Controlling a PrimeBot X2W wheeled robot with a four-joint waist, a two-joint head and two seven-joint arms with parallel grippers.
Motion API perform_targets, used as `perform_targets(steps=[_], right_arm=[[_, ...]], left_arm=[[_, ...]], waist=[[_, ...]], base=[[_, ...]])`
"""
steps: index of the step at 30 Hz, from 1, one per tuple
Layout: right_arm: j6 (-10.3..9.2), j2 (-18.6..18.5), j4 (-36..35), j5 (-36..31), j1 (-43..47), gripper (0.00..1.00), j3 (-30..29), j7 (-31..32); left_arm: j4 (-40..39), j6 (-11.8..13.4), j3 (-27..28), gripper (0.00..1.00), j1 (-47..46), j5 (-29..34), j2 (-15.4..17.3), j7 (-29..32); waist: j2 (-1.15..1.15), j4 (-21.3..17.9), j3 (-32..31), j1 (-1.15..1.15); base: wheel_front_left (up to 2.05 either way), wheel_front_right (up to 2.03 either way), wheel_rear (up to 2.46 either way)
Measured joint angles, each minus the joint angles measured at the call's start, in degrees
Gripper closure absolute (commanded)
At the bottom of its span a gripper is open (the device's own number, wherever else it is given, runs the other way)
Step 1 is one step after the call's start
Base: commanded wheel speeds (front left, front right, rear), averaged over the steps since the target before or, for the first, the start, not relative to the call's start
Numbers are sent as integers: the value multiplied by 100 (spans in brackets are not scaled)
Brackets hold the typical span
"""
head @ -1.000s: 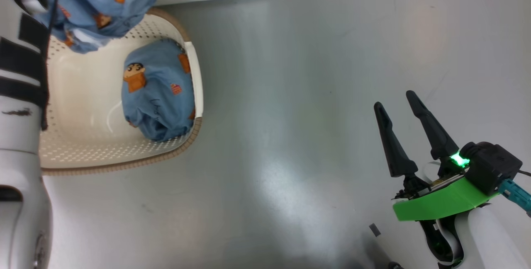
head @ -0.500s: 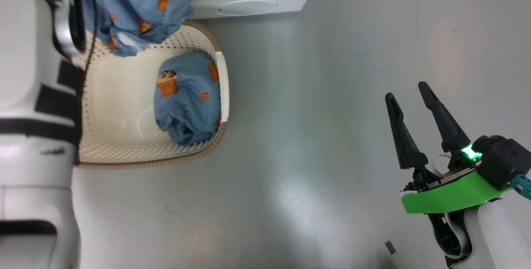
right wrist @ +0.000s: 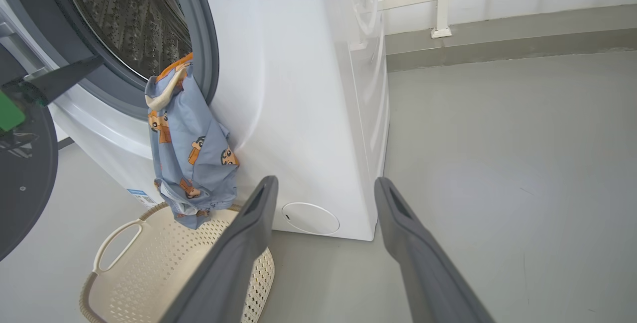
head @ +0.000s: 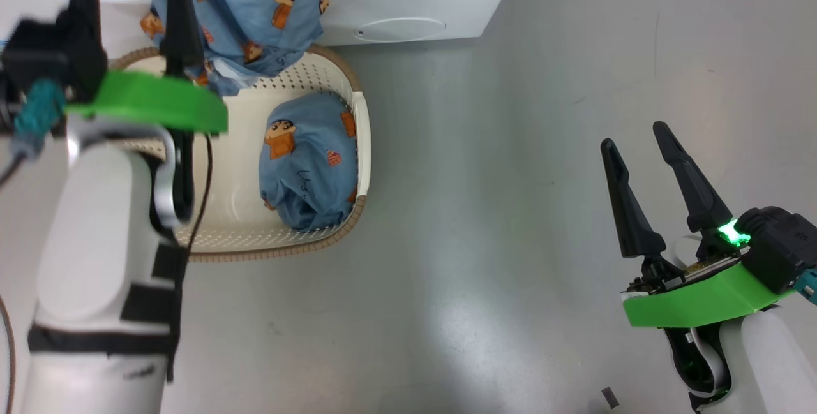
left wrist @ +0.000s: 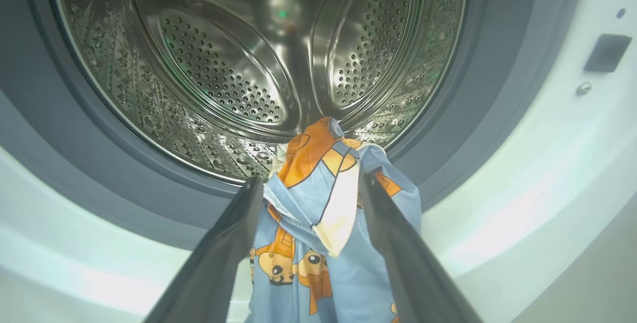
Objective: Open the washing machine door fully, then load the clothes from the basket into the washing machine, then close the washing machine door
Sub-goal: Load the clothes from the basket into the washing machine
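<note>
left gripper (left wrist: pixel 311 179): open around the hanging garment (left wrist: pixel 318 223), a light blue cloth printed with orange and cream cartoon figures. one dark finger stands on each side of the cloth's bunched upper edge.

hanging garment: hangs in front of the washing machine (right wrist: pixel 298 89). its top reaches over the lower lip of the machine's round opening and the grey gasket (left wrist: pixel 477 89) to the front rim of the perforated steel drum (left wrist: pixel 224 64). its hem hangs just above the basket (head: pixel 274 251).

washing machine door (right wrist: pixel 25 178): swung open, its black frame standing clear of the machine's front.

basket: cream, perforated, brown-rimmed, on the grey floor (head: pixel 510 210) just in front of the washing machine, below the opening and near the machine's round white cap (right wrist: pixel 310 218).

second garment (head: pixel 309 165): same print, bunched inside the basket against the wall that carries a white handle. it lies a little further from the washing machine than the hanging garment.

right gripper (head: pixel 632 134): fingers apart, nothing between them. it hangs over bare floor, well apart from the washing machine and pointing towards the machine's front corner.
</note>
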Motion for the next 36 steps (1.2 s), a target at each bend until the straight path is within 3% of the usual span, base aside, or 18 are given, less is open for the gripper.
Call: perform_targets(steps=[6,21,31,36], right_arm=[[0,0,1,-1,29,0,30,0],[0,-13,10,0,93,0,111,0],[0,-34,10,0,93,0,89,0],[0,-44,10,0,93,0,90,0]], left_arm=[[-809,14,111,0,943,-5,-14,-1],[-2394,469,185,0,3185,49,-180,0],[-2636,713,192,0,3794,-80,-204,0],[-2652,715,146,0,3812,-120,-216,0]], waist=[[0,19,-83,0],[0,49,-148,0],[0,86,-147,0],[0,103,-148,0]], base=[[0,0,0],[0,0,0],[0,0,0],[0,0,0]])
